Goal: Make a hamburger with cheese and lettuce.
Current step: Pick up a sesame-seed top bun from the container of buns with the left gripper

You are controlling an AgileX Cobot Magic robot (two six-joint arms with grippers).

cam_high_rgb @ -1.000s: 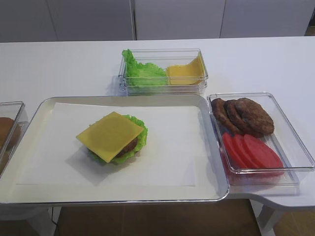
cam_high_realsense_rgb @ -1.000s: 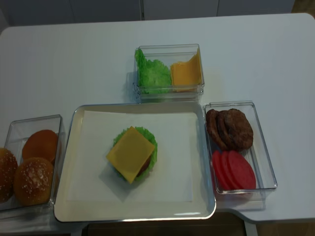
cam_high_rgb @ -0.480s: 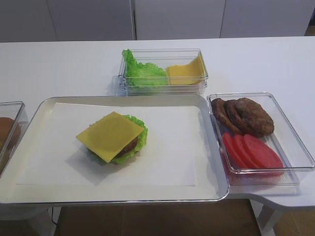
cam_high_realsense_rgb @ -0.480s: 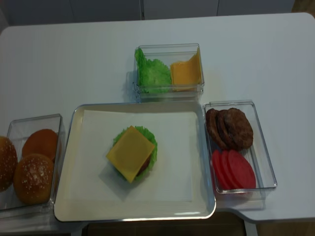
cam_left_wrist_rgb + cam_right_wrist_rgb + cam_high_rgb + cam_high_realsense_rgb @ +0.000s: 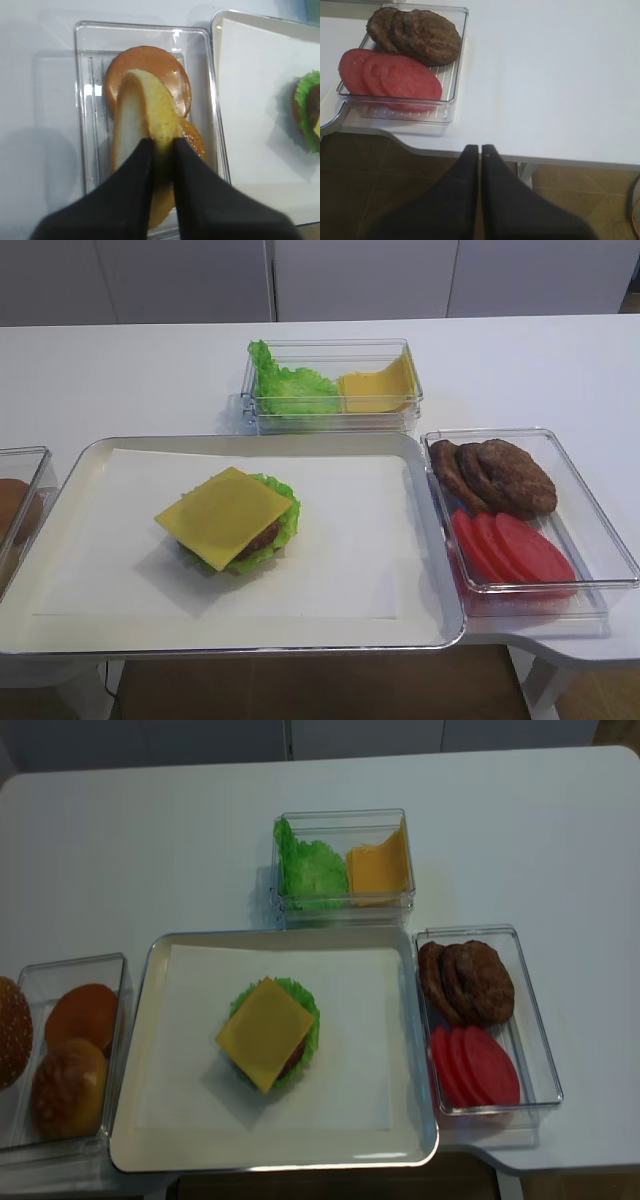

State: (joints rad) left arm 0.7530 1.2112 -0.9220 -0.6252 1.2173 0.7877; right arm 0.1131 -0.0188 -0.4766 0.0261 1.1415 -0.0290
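Hamburger [image 5: 268,1033]: unfinished stack at the middle of the tray [image 5: 133,1020], on white paper. Cheese [image 5: 265,1032] lies flat on top, corners jutting past the patty; lettuce [image 5: 309,1022] shows as a green frill around it. No top bun on it yet.

Left gripper [image 5: 160,165]: jaws closed on a bun top [image 5: 142,150], gripped edge-on, pale cut face to one side, seeded crust to the other. It hangs over the bun box [image 5: 82,100], left of the tray. Against the view a second ago, the seeded bun at the far left edge has moved further out and up from the box, and the bun below it now sits alone in its place. Judgement: pick made, lift under way; the carry to the stack comes next.

Right gripper [image 5: 480,150]: jaws pressed together, holding nothing, parked off the table's front edge beside the box of patties [image 5: 427,35] and tomato slices [image 5: 395,75].

Other stock: spare bun halves [image 5: 82,1012] in the left box; box of loose lettuce leaves [image 5: 312,870] and bent cheese slices [image 5: 378,868] behind the tray.

Obstructions: none seen between the bun box and the stack; only the box wall and the tray rim to clear. The bun is held tilted and would need levelling before it is set down.
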